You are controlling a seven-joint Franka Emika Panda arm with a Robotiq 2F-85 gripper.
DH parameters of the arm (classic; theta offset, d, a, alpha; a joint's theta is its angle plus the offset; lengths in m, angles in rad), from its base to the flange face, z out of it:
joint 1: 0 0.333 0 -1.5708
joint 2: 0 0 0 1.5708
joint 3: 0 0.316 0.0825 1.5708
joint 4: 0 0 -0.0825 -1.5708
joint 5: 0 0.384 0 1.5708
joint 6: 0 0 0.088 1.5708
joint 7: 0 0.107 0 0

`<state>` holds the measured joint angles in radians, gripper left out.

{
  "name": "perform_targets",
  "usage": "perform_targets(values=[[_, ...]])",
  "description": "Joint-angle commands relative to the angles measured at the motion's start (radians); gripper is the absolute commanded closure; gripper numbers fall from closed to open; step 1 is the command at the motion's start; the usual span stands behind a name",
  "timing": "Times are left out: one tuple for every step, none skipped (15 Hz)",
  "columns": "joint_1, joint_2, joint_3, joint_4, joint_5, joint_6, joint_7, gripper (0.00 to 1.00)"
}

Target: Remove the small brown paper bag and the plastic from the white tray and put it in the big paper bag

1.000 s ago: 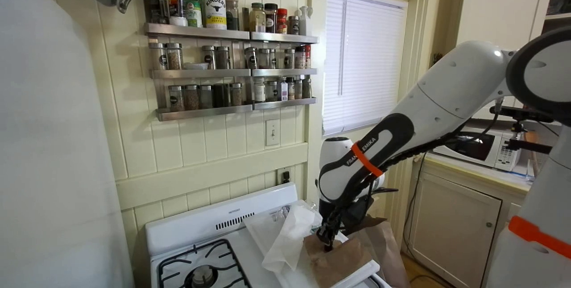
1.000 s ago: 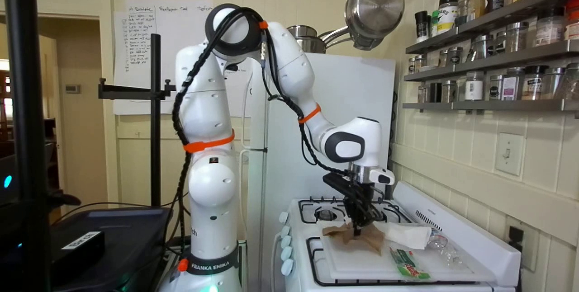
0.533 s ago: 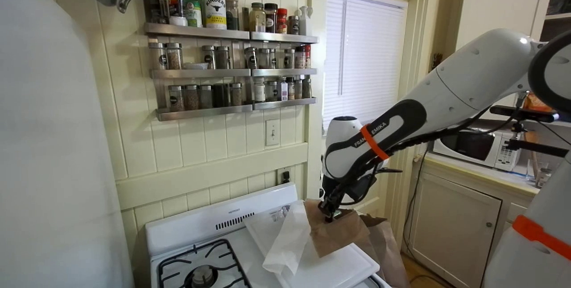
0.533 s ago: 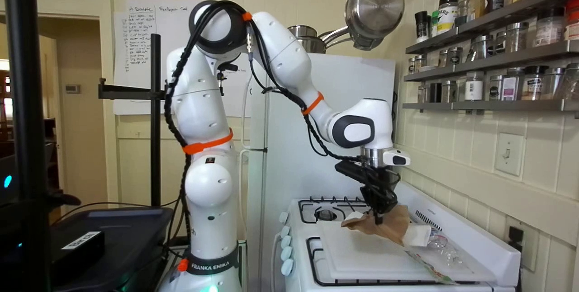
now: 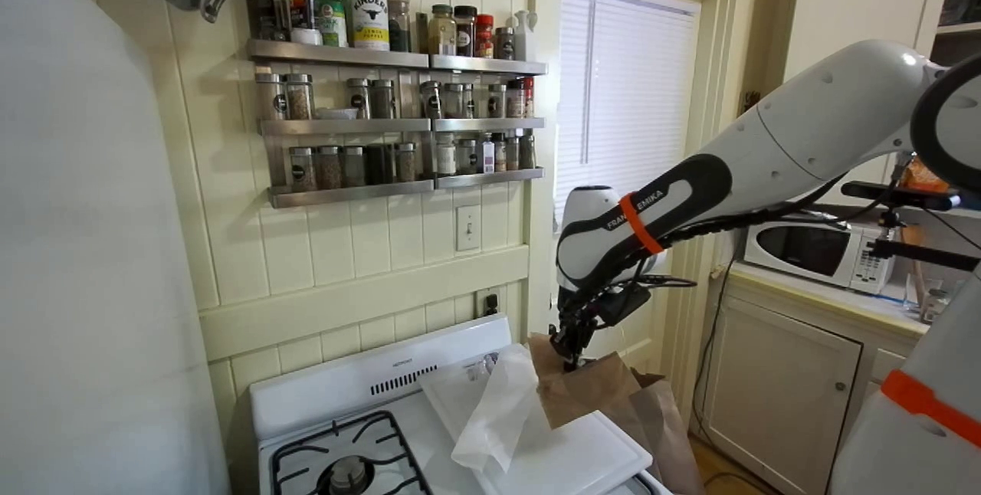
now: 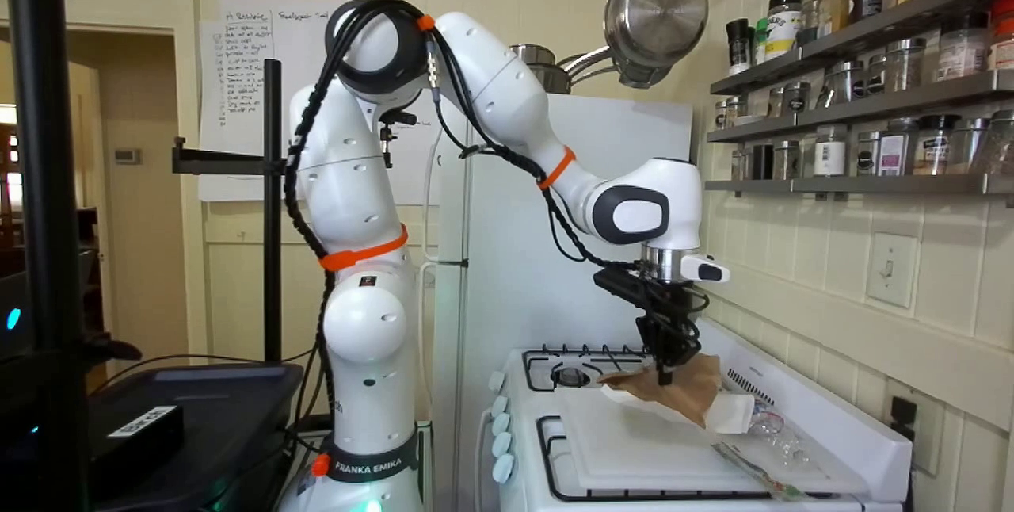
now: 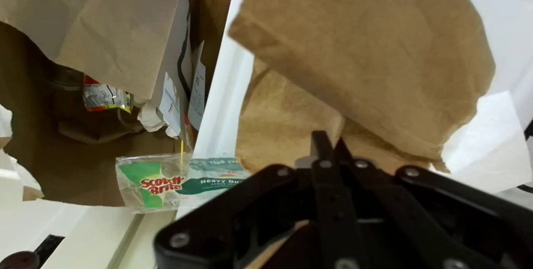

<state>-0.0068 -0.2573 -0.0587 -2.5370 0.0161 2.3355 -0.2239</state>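
Note:
My gripper (image 5: 569,365) (image 6: 664,377) (image 7: 331,140) is shut on the small brown paper bag (image 5: 594,391) (image 6: 701,387) (image 7: 366,52). It holds the bag a little above the white tray (image 5: 590,460) (image 6: 626,448) (image 7: 220,106). A green and clear Scotch-Brite plastic wrapper (image 7: 160,185) juts past the tray's edge toward the big paper bag; it looks tilted in an exterior view (image 6: 756,468). The big paper bag (image 5: 667,426) (image 7: 120,31) stands open beside the tray, with some wrappers inside. It is out of view or hidden in an exterior view.
White paper (image 5: 498,407) (image 6: 729,414) (image 7: 487,148) lies beside and partly under the held bag. Clear plastic (image 6: 780,433) lies near the stove's back panel (image 6: 824,409). Burner grates (image 5: 349,457) and spice shelves (image 5: 345,192) are nearby.
My gripper has risen off the tray with the small brown bag and moved toward the stove's back. The Scotch-Brite wrapper has shifted and tilted at the tray's edge.

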Motion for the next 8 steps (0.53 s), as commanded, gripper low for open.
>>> perform_targets(values=[[0.021, 0.007, -0.007, 0.027, 0.048, -0.101, -0.037, 1.00], [0.023, 0.011, -0.006, 0.031, 0.055, -0.116, -0.041, 1.00], [0.023, 0.014, -0.003, 0.035, 0.053, -0.130, -0.037, 1.00], [0.024, 0.013, 0.000, 0.037, 0.052, -0.139, -0.033, 1.00], [0.024, 0.010, 0.001, 0.040, 0.051, -0.147, -0.034, 1.00], [0.019, 0.003, 0.002, 0.041, 0.039, -0.143, -0.022, 1.00], [0.011, -0.005, 0.001, 0.042, 0.029, -0.129, -0.011, 1.00], [-0.002, -0.012, -0.001, 0.044, 0.012, -0.106, 0.010, 1.00]])
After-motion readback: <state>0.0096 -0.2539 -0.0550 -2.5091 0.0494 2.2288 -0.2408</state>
